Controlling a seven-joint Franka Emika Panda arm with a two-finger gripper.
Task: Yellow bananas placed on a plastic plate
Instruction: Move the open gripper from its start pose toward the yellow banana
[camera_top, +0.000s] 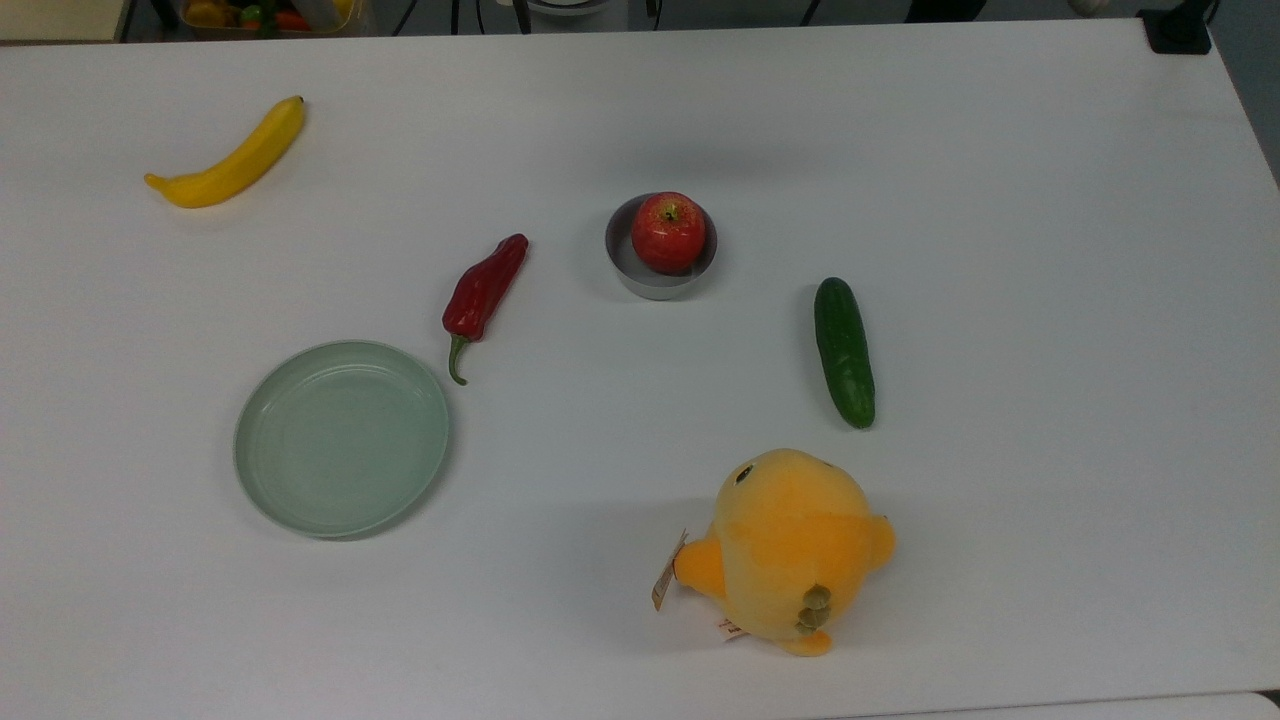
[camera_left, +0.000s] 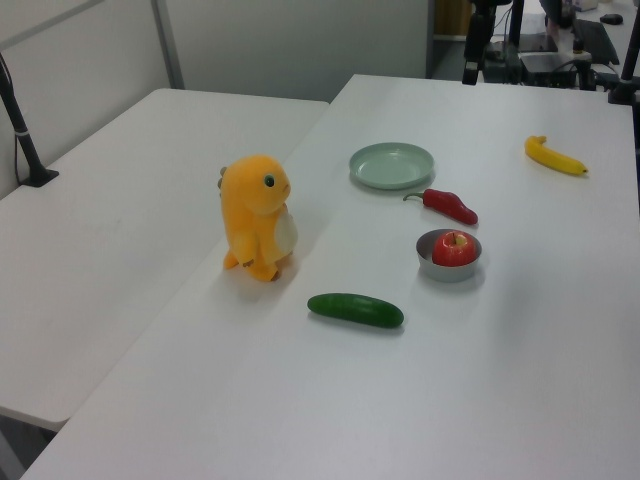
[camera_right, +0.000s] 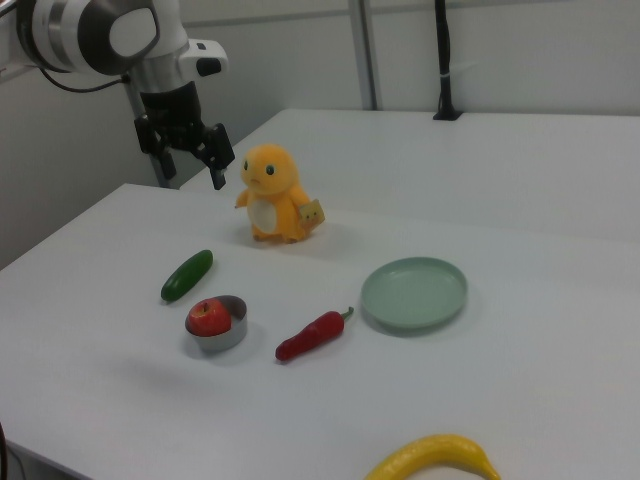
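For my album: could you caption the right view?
Open tool hangs above the table well away from a plush; banana lies far from the empty plate.

No text, brand, number or sign can be read anywhere. The plush toy (camera_top: 785, 545) carries a small paper tag (camera_top: 664, 578) on its side and a white sewn label (camera_top: 732, 628) beneath it; whatever is printed on either is too small to make out.
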